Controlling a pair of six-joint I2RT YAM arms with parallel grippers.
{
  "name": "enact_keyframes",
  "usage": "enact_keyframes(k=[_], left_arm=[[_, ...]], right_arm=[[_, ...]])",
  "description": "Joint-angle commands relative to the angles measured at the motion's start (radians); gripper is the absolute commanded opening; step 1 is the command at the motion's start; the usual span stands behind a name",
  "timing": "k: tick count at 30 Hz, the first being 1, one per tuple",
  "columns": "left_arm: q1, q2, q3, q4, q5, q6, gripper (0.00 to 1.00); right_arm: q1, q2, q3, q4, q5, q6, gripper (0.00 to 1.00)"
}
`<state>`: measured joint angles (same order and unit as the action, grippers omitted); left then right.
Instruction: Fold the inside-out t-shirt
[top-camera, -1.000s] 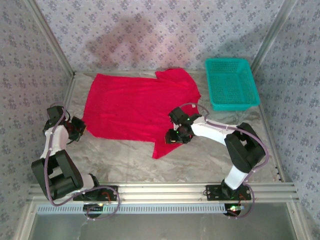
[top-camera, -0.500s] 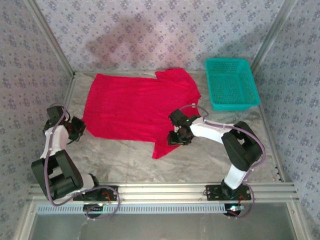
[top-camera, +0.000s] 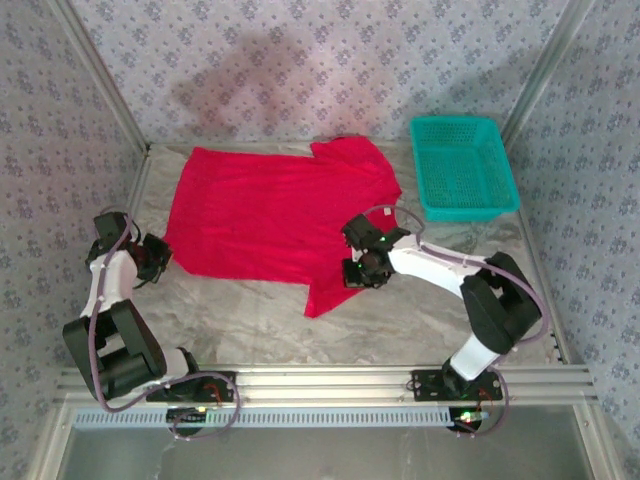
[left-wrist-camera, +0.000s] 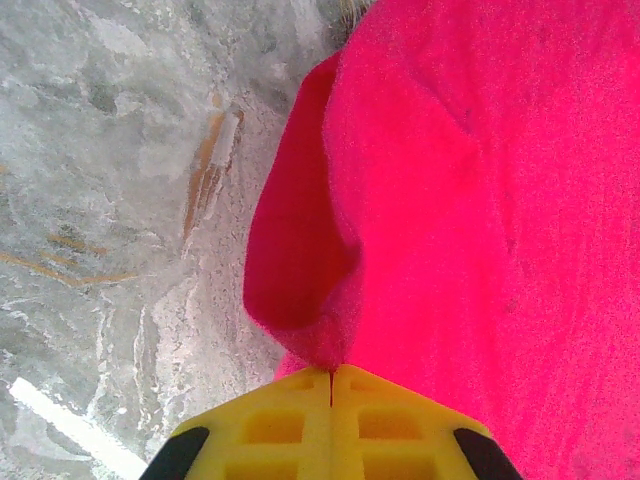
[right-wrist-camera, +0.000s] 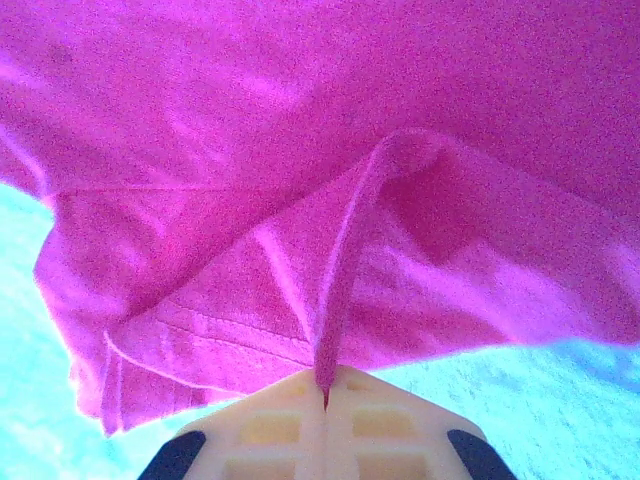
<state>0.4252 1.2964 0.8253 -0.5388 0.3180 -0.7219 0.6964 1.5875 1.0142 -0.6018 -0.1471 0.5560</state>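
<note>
So the red t-shirt (top-camera: 270, 215) is spread mostly flat on the marbled grey worktop (top-camera: 420, 320). It covers the far-left and middle part, with one sleeve reaching toward the far edge. Another flap hangs down toward the near edge, roughly mid-worktop.

The left tool (top-camera: 158, 258) is over by the left edge, right at the shirt's near-left corner. From the left wrist camera its yellow fingers (left-wrist-camera: 270, 425) are pressed together with a bit of the hem pinched in the seam, and the cloth just past them is bunched up in a little curl.

The right tool (top-camera: 362, 272) sits on the shirt's right side, near that lower flap. It's clenched too. The right wrist camera shows a ridge of fabric running straight into the closed fingers (right-wrist-camera: 380, 425), stitched hem just to the side.

A teal mesh basket (top-camera: 462, 168) is in the far-right corner, just beside the sleeve, not touching as far as I can tell.
</note>
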Motion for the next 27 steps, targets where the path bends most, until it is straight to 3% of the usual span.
enact_keyframes(k=[1, 7, 17, 20, 25, 26, 27], left_arm=[[0.001, -0.044, 0.014, -0.056, -0.015, 0.027, 0.00], [0.006, -0.095, -0.033, -0.062, -0.002, 0.021, 0.00], [0.058, -0.227, -0.194, -0.117, 0.001, 0.030, 0.00], [0.065, -0.273, -0.219, -0.123, 0.005, 0.011, 0.00], [0.074, -0.325, -0.209, -0.177, -0.044, -0.014, 0.00], [0.074, -0.335, -0.212, -0.180, -0.047, -0.020, 0.00], [0.075, -0.342, -0.217, -0.178, -0.046, -0.026, 0.00]], right_arm=[[0.002, -0.106, 0.012, -0.142, 0.029, -0.014, 0.00], [-0.003, -0.369, -0.170, -0.280, 0.036, 0.043, 0.00], [-0.008, -0.820, -0.559, -0.259, -0.055, 0.333, 0.00], [-0.016, -0.902, -0.620, -0.250, -0.065, 0.387, 0.00], [-0.035, -0.897, -0.612, -0.273, -0.039, 0.377, 0.01], [-0.035, -0.890, -0.603, -0.279, -0.031, 0.374, 0.07], [-0.037, -0.883, -0.593, -0.288, -0.018, 0.373, 0.21]])
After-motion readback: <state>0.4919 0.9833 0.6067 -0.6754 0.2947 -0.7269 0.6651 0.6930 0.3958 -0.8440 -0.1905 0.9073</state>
